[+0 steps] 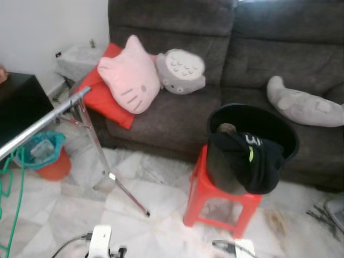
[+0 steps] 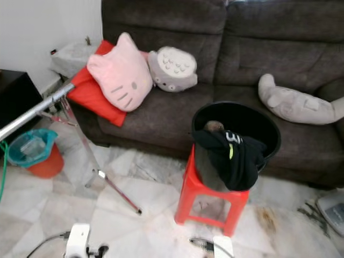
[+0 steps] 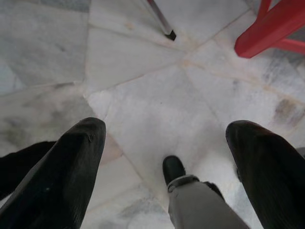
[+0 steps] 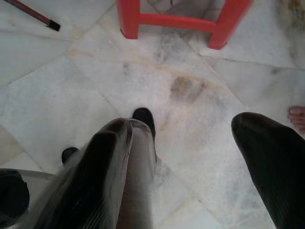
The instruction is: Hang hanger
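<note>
Hands first: your left hand [image 3: 164,143] is hanging low over the marble floor [image 3: 157,95], its two black fingers [image 3: 57,176] standing well apart and gripping nothing. Your right hand [image 4: 190,157] is hanging the same way, fingers [image 4: 271,162] spread wide and empty, with a person's toes [image 4: 298,117] showing at the edge of the tiles near it.

Ahead of you, a red stool [image 1: 220,201] is standing on the floor just before the grey sofa [image 1: 258,48]. It is carrying a black bucket [image 1: 269,126], and a dark garment [image 1: 252,158] is draping over the bucket's near rim (a yellow-green mark is showing on the cloth). You cannot tell whether a hanger is lying inside the bucket.

To your left, a metal clothes rail [image 1: 43,123] is running diagonally on its splayed stand [image 1: 105,166], and thin green hangers [image 1: 13,193] are dangling from its near end. A pink cat cushion [image 1: 129,75], a red cushion [image 1: 102,99] and a grey plush [image 1: 180,70] are resting on the sofa, with another grey plush toy [image 1: 301,105] lying at its right. An orange bin [image 1: 48,158] with a teal liner is sitting beyond the rail.
</note>
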You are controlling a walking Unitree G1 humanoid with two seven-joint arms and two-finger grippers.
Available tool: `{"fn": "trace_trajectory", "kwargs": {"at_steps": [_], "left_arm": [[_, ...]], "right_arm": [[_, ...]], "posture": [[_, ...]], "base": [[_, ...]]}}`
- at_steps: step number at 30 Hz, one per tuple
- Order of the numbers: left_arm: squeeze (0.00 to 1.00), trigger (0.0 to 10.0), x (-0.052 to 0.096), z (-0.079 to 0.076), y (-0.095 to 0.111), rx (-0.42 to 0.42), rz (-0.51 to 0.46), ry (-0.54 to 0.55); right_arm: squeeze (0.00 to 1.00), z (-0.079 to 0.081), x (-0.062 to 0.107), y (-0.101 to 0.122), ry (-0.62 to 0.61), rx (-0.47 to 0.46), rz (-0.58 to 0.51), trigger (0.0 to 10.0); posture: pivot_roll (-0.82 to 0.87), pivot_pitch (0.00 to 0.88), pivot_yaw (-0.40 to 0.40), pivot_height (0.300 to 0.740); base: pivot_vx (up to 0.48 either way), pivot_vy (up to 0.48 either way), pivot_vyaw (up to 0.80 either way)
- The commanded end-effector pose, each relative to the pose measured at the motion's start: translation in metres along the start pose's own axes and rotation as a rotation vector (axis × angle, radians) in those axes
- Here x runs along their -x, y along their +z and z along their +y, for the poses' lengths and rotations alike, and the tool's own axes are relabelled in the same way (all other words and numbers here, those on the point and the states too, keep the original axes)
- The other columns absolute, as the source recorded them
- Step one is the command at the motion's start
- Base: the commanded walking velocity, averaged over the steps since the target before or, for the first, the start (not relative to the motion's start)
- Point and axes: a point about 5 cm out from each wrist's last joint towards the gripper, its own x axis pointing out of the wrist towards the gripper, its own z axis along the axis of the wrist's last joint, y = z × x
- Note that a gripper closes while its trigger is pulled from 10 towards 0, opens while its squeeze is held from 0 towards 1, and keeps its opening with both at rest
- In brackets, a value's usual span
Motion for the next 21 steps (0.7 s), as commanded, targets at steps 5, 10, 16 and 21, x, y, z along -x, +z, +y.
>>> {"fn": "trace_trajectory", "kwargs": {"at_steps": [5, 10, 16, 21], "left_arm": [[0.0, 10.0, 0.0012, -0.0001, -0.0056, -0.016, 0.024, -0.007], [0.0, 10.0, 0.0011, -0.0006, -0.0055, -0.022, 0.024, -0.009], [0.0, 10.0, 0.0011, -0.0005, -0.0062, -0.022, 0.029, -0.001], [0.0, 10.0, 0.0011, -0.0003, -0.006, -0.017, 0.027, 0.002]], "right_arm": [[0.0, -0.0007, -0.0002, 0.0025, -0.006, -0.018, -0.017, 10.0], [0.0, -0.0007, -0.0002, 0.0015, -0.005, -0.021, -0.007, 10.0], [0.0, -0.001, -0.0003, 0.0008, 0.0, 0.003, 0.004, 10.0], [0.0, -0.0011, -0.0002, 0.0007, -0.002, -0.002, 0.002, 10.0]], "posture": [[0.01, 0.0, 0.024, 0.74], [0.01, 0.0, 0.024, 0.74], [0.01, 0.0, 0.023, 0.74], [0.01, 0.0, 0.023, 0.74]], "base": [[0.0, -0.365, 0.0], [0.0, -0.348, -0.32], [0.0, -0.057, -0.72], [0.0, 0.0, -0.1]]}}
